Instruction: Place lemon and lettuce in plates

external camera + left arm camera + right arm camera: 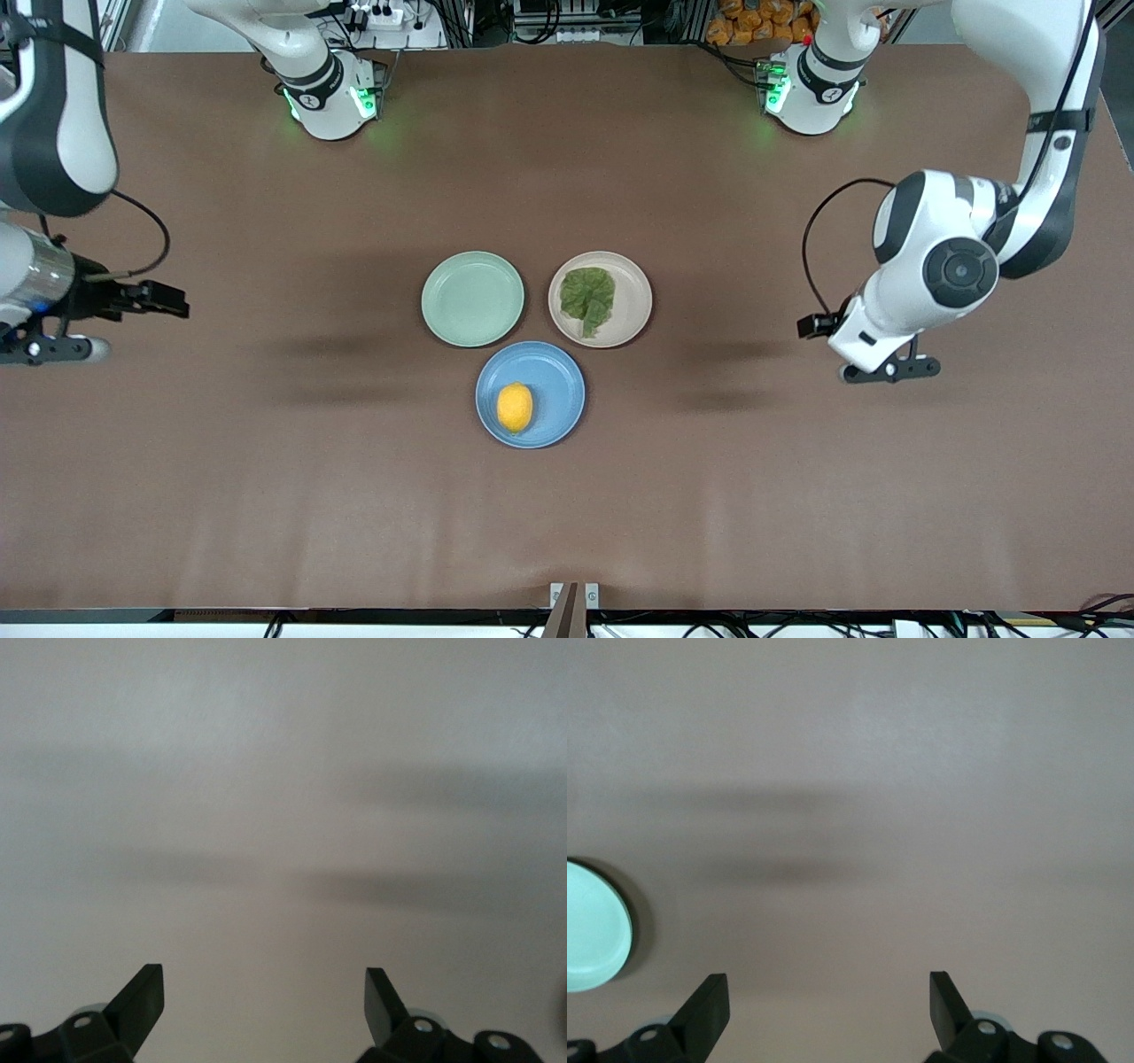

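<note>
Three plates cluster mid-surface, rims close together: mint plate, beige plate, and blue plate nearest the front camera. The gap between mint and beige admits a finger. Bare surface surrounds the cluster on every side, toward both arms' ends.

The matt brown counter looks cloth-like; the smooth-rinded yellow lemon rests on a satin blue plate (likely plastic).

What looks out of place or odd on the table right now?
Nothing stands out. The lemon lies in the blue plate, the lettuce lies flat in the beige plate, and the mint-green plate holds nothing. Both hands are open over bare table.
</note>
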You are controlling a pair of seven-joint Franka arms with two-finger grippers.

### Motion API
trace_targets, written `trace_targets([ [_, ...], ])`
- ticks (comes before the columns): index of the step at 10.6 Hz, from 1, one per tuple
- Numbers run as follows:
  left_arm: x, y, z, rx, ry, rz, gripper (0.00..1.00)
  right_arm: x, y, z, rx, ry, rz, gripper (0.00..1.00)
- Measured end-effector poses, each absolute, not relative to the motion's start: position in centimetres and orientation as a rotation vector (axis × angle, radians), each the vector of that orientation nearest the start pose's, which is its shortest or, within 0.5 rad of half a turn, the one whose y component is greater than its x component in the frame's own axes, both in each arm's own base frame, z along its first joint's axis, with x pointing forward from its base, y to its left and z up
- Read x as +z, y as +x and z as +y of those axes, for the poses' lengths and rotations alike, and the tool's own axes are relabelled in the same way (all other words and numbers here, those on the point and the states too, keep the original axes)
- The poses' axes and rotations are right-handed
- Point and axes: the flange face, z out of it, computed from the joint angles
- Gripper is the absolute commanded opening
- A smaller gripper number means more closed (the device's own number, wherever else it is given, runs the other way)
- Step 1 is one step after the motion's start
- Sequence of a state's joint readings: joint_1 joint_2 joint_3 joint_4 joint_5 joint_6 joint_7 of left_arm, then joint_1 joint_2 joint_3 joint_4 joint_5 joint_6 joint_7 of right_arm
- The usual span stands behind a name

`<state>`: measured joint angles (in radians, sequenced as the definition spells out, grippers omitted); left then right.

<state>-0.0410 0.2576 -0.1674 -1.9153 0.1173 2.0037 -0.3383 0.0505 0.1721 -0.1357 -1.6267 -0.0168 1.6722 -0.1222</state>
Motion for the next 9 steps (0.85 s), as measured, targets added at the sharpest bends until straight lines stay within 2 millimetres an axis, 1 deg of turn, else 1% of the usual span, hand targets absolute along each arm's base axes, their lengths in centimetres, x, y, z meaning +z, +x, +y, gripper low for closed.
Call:
trace_targets([
  [2, 36.3, 55.5, -10.8, 0.226, -3.042, -0.089, 1.0, 54.3, 59.0, -4.5, 0.248, -3.175, -0.075, 1.0],
  [3, 37.3, 54.8, -10.6, 0.208, -3.05, -0.071, 1.0, 55.8, 58.7, -4.4, 0.255, -3.176, -0.075, 1.0],
  [4, 38.7, 54.7, -10.4, 0.166, -3.058, -0.062, 1.0, 56.9, 58.6, -4.3, 0.257, -3.176, -0.074, 1.0],
  [5, 40.7, 55.2, -10.4, 0.092, -3.069, -0.066, 1.0, 57.8, 58.4, -4.3, 0.251, -3.176, -0.073, 1.0],
  [7, 46.0, 56.9, -10.4, -0.075, -3.09, -0.077, 1.0, 59.7, 58.4, -4.0, 0.21, -3.182, -0.067, 1.0],
  [8, 48.7, 57.4, -10.4, -0.125, -3.093, -0.084, 1.0, 60.7, 58.3, -3.7, 0.183, -3.186, -0.038, 1.0],
  [9, 51.2, 57.3, -10.3, -0.121, -3.089, -0.081, 1.0, 61.9, 58.1, -3.2, 0.146, -3.189, 0.002, 1.0],
])
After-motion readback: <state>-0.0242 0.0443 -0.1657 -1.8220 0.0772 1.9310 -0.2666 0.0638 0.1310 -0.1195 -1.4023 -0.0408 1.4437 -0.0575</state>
